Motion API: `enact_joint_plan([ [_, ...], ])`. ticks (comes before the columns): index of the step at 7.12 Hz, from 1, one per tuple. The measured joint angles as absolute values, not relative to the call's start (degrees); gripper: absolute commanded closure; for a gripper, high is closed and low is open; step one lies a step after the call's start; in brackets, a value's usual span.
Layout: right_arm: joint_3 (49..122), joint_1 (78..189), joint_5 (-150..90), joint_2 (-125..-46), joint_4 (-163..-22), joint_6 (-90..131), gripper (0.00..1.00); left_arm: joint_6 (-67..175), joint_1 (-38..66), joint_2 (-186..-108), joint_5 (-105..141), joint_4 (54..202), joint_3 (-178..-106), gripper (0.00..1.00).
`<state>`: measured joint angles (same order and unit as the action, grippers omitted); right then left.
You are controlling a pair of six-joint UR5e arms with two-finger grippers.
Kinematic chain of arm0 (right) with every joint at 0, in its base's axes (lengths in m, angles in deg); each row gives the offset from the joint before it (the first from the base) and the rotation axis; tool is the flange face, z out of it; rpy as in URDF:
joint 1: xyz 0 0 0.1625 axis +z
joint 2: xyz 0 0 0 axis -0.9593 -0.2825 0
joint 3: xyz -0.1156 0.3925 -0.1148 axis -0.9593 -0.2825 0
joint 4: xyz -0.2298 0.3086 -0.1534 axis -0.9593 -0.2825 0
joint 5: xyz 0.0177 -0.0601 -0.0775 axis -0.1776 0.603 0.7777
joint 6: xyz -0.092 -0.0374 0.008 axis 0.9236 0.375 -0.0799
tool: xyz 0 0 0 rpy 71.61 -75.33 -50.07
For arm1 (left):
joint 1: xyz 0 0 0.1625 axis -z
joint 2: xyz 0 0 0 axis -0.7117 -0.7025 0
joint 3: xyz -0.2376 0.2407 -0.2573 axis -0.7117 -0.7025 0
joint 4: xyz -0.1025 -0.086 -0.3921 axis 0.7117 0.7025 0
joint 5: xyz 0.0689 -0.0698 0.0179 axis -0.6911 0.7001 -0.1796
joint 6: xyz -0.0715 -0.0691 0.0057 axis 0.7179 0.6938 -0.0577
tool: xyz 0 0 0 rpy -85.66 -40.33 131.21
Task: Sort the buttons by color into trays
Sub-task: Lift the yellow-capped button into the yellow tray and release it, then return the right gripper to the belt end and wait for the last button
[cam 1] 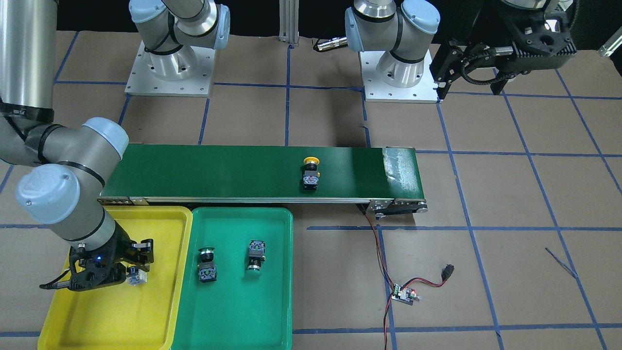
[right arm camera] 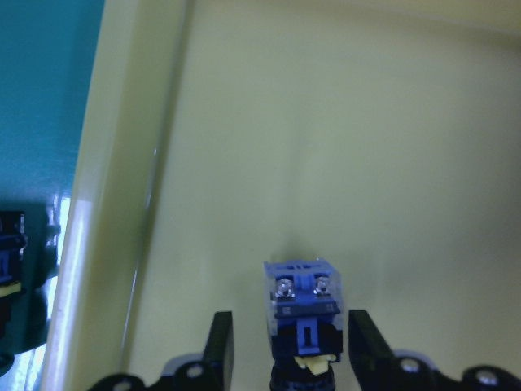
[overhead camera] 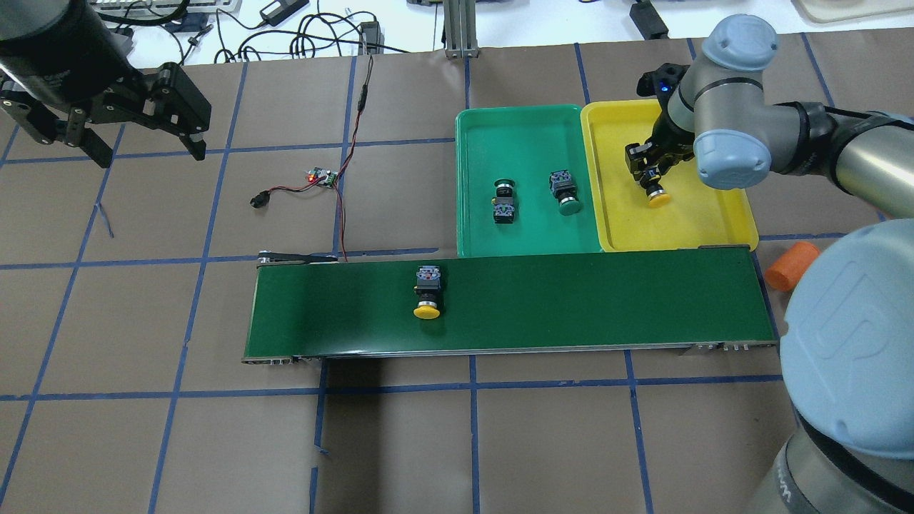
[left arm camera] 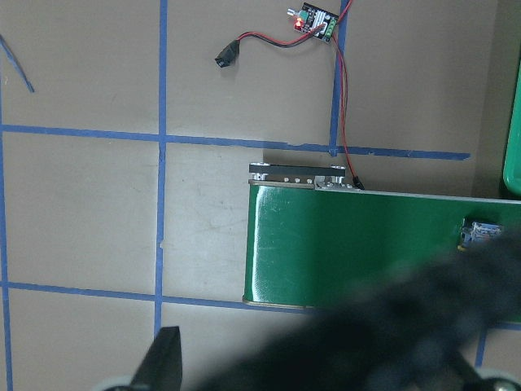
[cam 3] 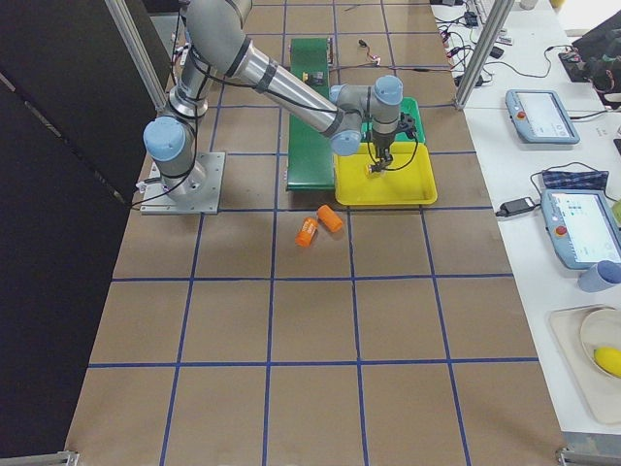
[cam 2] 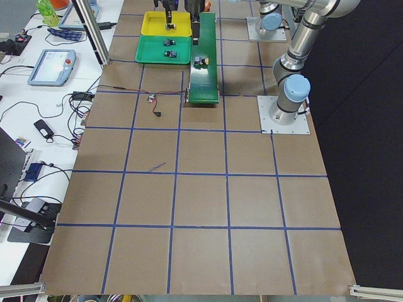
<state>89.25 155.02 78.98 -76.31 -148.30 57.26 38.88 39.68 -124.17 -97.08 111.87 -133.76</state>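
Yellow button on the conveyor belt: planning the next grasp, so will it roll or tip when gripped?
The yellow button lies on its side; its boxy body probably resists rolling. Its round cap may make it pivot if nudged. Its moulded housing looks rigid.

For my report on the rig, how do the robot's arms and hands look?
The left arm and the right arm are silver-grey tubes with light-blue joint caps. The left hand and the right hand are black and two-fingered, with black cables; a blue light glows on the right one.
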Motion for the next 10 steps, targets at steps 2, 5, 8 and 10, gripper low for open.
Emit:
enact_joint_plan([
  [2, 90.91, 156.22, 78.47, -80.25, -145.06, 56.84, 0.00, 39.18, 39.69, -124.04, -97.11, 111.94, -134.22, 0.00],
  [5, 104.56, 159.54, 78.81, -94.39, -142.80, 55.26, 0.00, 39.39, 39.71, -124.15, -97.09, 111.94, -134.50, 0.00],
  [8, 115.86, 159.91, 78.33, -103.55, -145.21, 55.18, 0.00, 39.66, 39.55, -124.67, -96.88, 111.99, -134.54, 0.00],
  [10, 116.88, 159.96, 78.30, -103.98, -145.91, 55.52, 0.00, 39.99, 39.38, -125.56, -96.87, 111.93, -134.35, 0.00],
])
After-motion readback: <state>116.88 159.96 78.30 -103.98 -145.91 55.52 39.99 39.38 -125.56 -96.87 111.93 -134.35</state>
